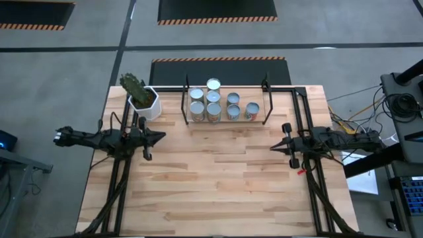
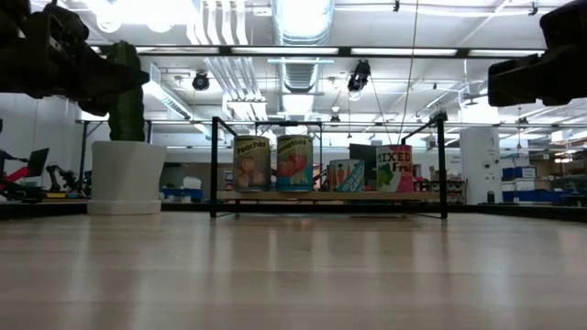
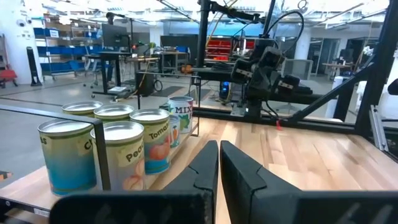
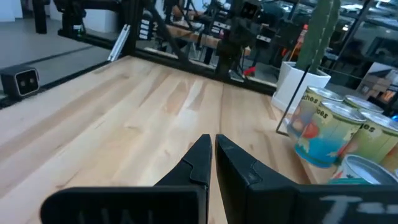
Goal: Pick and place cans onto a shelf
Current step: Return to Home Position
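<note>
Several cans (image 1: 213, 104) stand upright on their bases on the shelf (image 1: 256, 96), a low wooden board between thin black uprights at the table's far middle. The low view shows labelled cans (image 2: 293, 163) on the board (image 2: 330, 195). My left gripper (image 1: 162, 137) hovers over the table's left side, shut and holding nothing, pointing toward the right; its wrist view shows the cans (image 3: 124, 155) beside the shut fingers (image 3: 219, 146). My right gripper (image 1: 272, 147) hovers over the right side, shut and holding nothing, pointing toward the left, with the cans (image 4: 323, 127) off to one side of it (image 4: 213, 140).
A white hexagonal pot with a green cactus (image 1: 144, 102) stands just left of the shelf, near my left arm. The bare wooden tabletop (image 1: 218, 178) stretches between and in front of both grippers. Black arm frames run along the left and right table edges.
</note>
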Controlling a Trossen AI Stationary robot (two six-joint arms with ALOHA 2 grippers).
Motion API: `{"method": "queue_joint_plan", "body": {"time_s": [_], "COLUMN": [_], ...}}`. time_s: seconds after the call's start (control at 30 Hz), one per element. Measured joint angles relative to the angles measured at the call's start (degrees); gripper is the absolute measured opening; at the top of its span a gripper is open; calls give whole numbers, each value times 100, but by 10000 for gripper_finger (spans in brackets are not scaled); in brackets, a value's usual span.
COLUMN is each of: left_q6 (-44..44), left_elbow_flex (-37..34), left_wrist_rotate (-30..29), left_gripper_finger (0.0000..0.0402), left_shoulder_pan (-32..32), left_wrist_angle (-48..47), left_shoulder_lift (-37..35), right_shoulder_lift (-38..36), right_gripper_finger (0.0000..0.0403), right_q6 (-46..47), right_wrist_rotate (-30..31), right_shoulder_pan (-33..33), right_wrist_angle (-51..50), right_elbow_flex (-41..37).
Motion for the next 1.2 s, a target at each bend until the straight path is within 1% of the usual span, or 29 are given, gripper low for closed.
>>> {"method": "queue_joint_plan", "body": {"time_s": [0.13,0.27,0.47,0.57,0.63,0.83,1.2], "left_q6": [0,0,0,0,0,0,0], "left_elbow_flex": [0,0,2,2,4,7,7], "left_wrist_rotate": [0,0,0,0,0,0,2], "left_gripper_finger": [0,0,0,0,0,0,0], "left_shoulder_pan": [0,0,0,0,0,0,0], "left_wrist_angle": [2,2,4,4,4,5,6], "left_shoulder_lift": [2,2,11,9,13,13,13], "right_shoulder_lift": [-14,42,42,42,42,42,44], "right_gripper_finger": [12,12,12,12,12,12,12], "right_q6": [192,657,547,1044,1195,897,820], "right_wrist_rotate": [1,9,11,11,13,12,11], "right_shoulder_pan": [0,0,0,0,0,0,0], "right_wrist_angle": [125,-118,-352,-354,-354,-352,-352], "right_elbow_flex": [57,31,53,53,53,50,46]}}
